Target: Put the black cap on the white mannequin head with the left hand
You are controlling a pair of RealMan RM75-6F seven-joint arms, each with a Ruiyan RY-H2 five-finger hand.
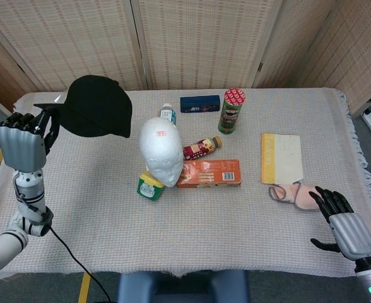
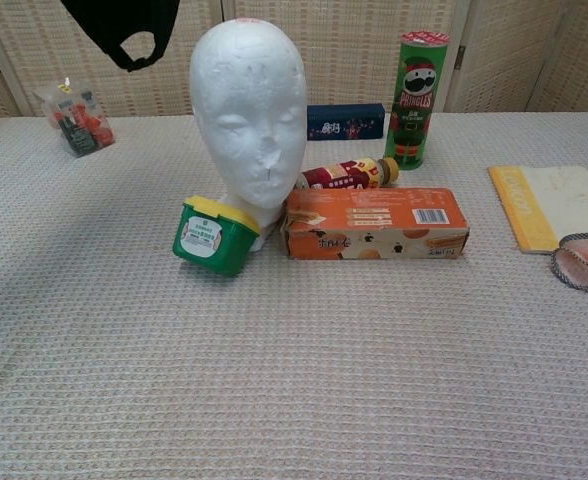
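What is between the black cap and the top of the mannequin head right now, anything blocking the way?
Nothing visible. The left hand holds the black cap in the air, up and left of the white mannequin head, whose crown is bare.

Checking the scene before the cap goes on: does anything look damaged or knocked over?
The mannequin head has a chipped nose. A small bottle lies on its side behind the orange box. Nothing looks spilled.

We see the black cap (image 1: 99,106) lifted off the table, up and to the left of the white mannequin head (image 1: 160,151), its strap loop hanging down. The head stands upright, seemingly bare.
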